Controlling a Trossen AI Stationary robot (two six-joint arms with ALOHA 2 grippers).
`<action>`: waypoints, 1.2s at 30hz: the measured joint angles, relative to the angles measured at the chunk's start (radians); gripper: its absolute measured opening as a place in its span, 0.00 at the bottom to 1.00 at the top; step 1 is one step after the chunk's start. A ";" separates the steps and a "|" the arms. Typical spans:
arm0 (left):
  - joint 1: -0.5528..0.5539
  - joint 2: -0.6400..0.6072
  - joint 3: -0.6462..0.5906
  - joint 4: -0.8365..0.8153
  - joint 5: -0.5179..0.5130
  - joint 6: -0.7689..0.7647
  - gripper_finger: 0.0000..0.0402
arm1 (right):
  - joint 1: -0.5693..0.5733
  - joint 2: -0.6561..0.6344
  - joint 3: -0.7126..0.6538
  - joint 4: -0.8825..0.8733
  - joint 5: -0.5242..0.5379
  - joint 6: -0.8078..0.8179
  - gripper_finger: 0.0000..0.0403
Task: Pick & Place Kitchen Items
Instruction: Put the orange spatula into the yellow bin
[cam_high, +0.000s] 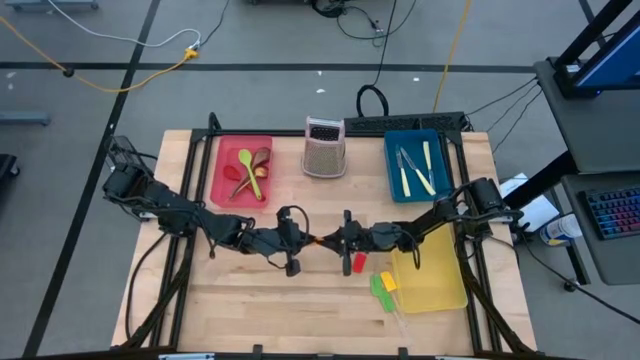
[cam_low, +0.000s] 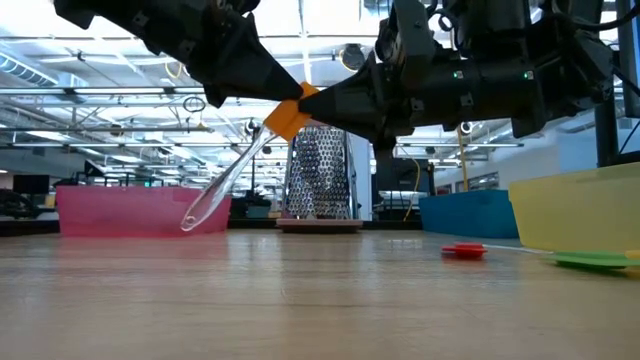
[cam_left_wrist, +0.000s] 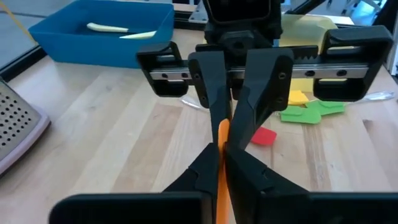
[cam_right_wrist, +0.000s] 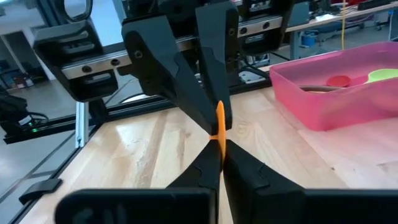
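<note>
- The orange spatula (cam_low: 288, 117) is up in the air over the middle of the bench (cam_high: 300, 300). Its clear handle (cam_low: 222, 185) hangs down at a slant and does not touch the wood.
- The left hand (cam_high: 303, 240) and the right hand (cam_high: 338, 240) meet tip to tip. Both are pinched on the orange head, one from each side.
- The left hand's grip looks narrow, just tight enough to hold. The right hand is squeezed all the way on the head.
- This looks like a pass from one hand to the other.
- If the left hand lets go too soon, or the right hand has only the edge, the spatula could slip and drop on the bench.
- If both hands pull at once, the thin head could bend or twist out.
- A red spatula (cam_high: 359, 263) lies just below the hands.
- Green and yellow ones (cam_high: 384, 288) lie by the yellow tray (cam_high: 440, 290).
- The red tray (cam_high: 222, 170) holds spoons (cam_high: 250, 172). The blue tray (cam_high: 440, 155) holds knives (cam_high: 412, 170). The grater (cam_high: 324, 148) stands between them.
</note>
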 joint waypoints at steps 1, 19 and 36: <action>0.000 0.000 0.000 -0.001 0.000 0.000 0.08 | 0.001 0.000 0.000 0.000 0.000 0.000 0.01; -0.001 0.000 0.001 -0.180 -0.001 -0.033 0.22 | 0.121 -0.600 -0.006 -0.923 -0.124 0.406 0.00; -0.002 0.000 0.001 -0.207 0.000 -0.058 0.22 | 0.269 -1.064 -0.007 -1.853 -0.231 1.283 0.00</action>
